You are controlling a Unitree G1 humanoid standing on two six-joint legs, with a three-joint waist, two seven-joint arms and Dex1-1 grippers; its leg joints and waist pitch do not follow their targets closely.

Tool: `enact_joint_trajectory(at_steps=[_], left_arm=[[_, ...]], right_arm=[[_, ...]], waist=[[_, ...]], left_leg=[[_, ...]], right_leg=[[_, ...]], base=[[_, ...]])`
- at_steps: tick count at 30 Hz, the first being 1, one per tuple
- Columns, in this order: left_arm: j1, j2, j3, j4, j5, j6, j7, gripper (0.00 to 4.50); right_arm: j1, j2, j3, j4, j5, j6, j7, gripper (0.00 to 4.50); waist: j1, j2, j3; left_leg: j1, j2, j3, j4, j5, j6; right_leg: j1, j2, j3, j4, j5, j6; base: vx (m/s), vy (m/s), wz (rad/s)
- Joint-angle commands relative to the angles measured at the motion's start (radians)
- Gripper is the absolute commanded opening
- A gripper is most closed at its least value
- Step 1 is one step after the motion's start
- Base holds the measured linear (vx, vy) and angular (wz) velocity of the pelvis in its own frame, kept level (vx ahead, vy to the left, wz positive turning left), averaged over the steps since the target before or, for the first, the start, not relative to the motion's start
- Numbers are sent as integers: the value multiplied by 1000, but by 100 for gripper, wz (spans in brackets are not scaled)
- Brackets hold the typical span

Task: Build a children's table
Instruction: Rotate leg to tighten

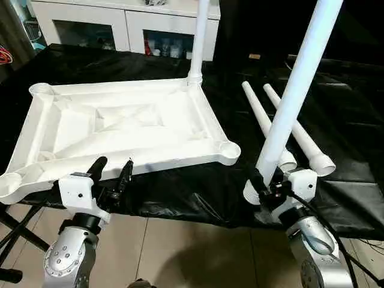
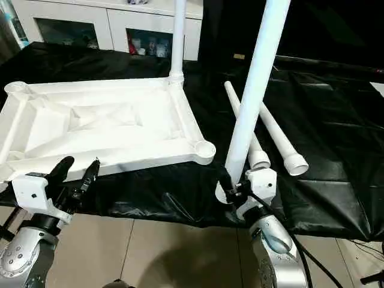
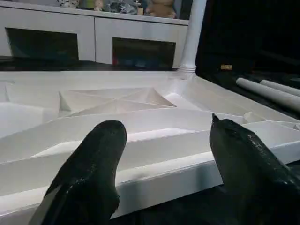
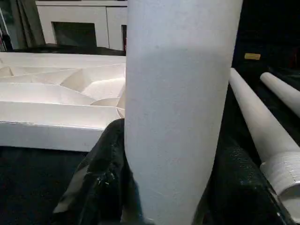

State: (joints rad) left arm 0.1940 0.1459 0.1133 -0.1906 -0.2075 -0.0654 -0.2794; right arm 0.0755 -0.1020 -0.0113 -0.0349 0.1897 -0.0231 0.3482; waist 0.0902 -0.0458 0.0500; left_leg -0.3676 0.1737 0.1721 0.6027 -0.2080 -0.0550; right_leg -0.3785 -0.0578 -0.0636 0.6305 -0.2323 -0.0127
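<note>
The white tabletop (image 1: 180,157) lies underside up on a black cloth, ribs and round corner sockets showing. One white leg (image 1: 199,36) stands upright in its far right socket. The near right socket (image 1: 228,151) is empty. My right gripper (image 1: 264,189) is shut on the thick lower end of another leg (image 1: 294,96), holding it nearly upright just right of that socket, off the table's front edge. Two more legs (image 1: 264,120) (image 1: 303,135) lie side by side on the cloth at the right. My left gripper (image 1: 114,164) is open just before the tabletop's front rim (image 3: 154,164), holding nothing.
A white cabinet (image 1: 120,24) with glass-fronted doors stands behind the work table. The black cloth (image 1: 342,96) hangs over the table's front edge, with tiled floor (image 1: 192,252) below. Black stand legs (image 1: 15,234) show at the lower left.
</note>
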Motion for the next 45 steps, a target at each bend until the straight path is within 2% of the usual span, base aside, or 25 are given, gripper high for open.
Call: enact_joint_trajectory(at_steps=[1, 38, 40, 45], left_arm=[[4, 1, -1, 4, 0, -7, -6, 332], [4, 1, -1, 4, 0, -7, -6, 332], [4, 1, -1, 4, 0, -7, -6, 332], [4, 1, -1, 4, 0, -7, -6, 332]], right_arm=[[-14, -5, -7, 5, 0, -8, -3, 186], [-14, -5, -7, 5, 0, -8, -3, 186], [-14, -5, -7, 5, 0, -8, -3, 242], [-14, -5, -7, 5, 0, -8, -3, 281]], waist=[[3, 7, -44], [3, 6, -46], [3, 6, -45], [4, 6, -46]], left_leg=[[8, 65, -26, -82, -166, 28], [9, 65, -27, -82, -171, 26], [10, 66, -27, -83, -175, 24], [10, 66, -27, -83, -176, 23]], right_leg=[[38, -87, 63, -78, -45, -129], [39, -87, 63, -78, -45, -131], [39, -87, 62, -78, -48, -131], [39, -87, 63, -78, -50, -130]], base=[[0, 0, 0], [0, 0, 0], [0, 0, 0], [0, 0, 0]])
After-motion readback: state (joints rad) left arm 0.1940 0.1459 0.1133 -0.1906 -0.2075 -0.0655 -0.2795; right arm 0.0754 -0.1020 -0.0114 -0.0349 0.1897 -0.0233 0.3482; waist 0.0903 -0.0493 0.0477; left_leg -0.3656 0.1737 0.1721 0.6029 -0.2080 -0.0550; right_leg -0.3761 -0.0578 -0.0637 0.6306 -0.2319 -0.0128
